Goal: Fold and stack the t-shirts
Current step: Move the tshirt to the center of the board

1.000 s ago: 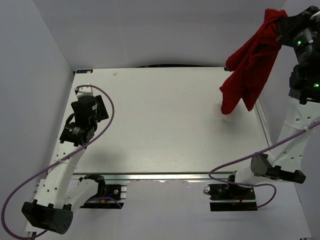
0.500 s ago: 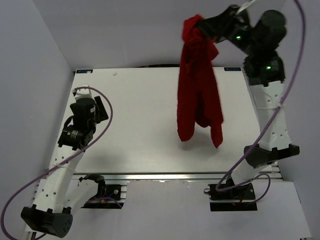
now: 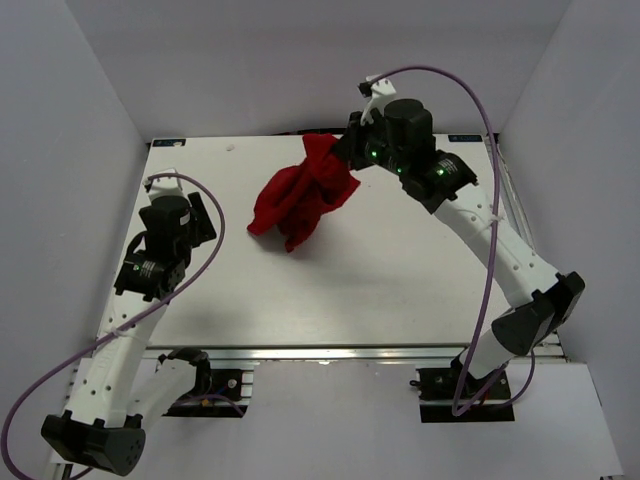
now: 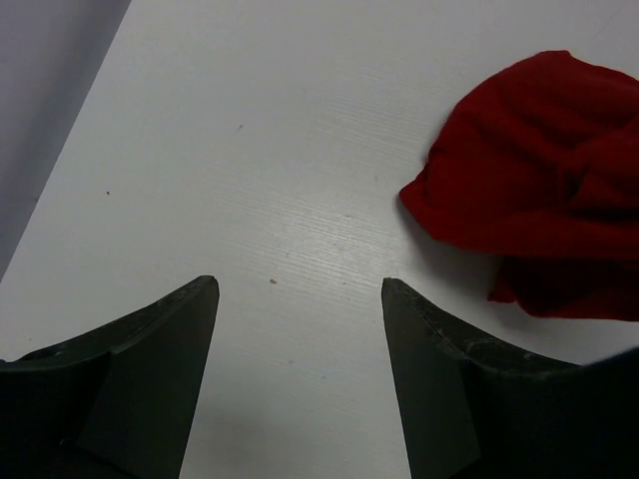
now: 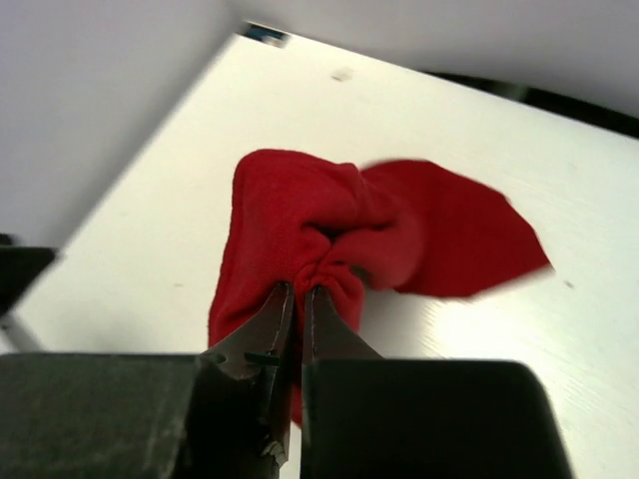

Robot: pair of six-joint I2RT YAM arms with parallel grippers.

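The right tool (image 5: 295, 291) is pinched shut on a gathered fold of the red t-shirt (image 3: 300, 200), which hangs bunched below it over the far middle of the white surface (image 3: 350, 290). The left tool (image 4: 300, 284) stands wide open and empty, well apart from the t-shirt.

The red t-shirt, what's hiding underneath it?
Around the bunched red t-shirt only the white table shows. The patch directly beneath is covered by cloth, so anything there cannot be seen. The right hand pinches the shirt's top.

Bright even light, soft shadows, slight blur
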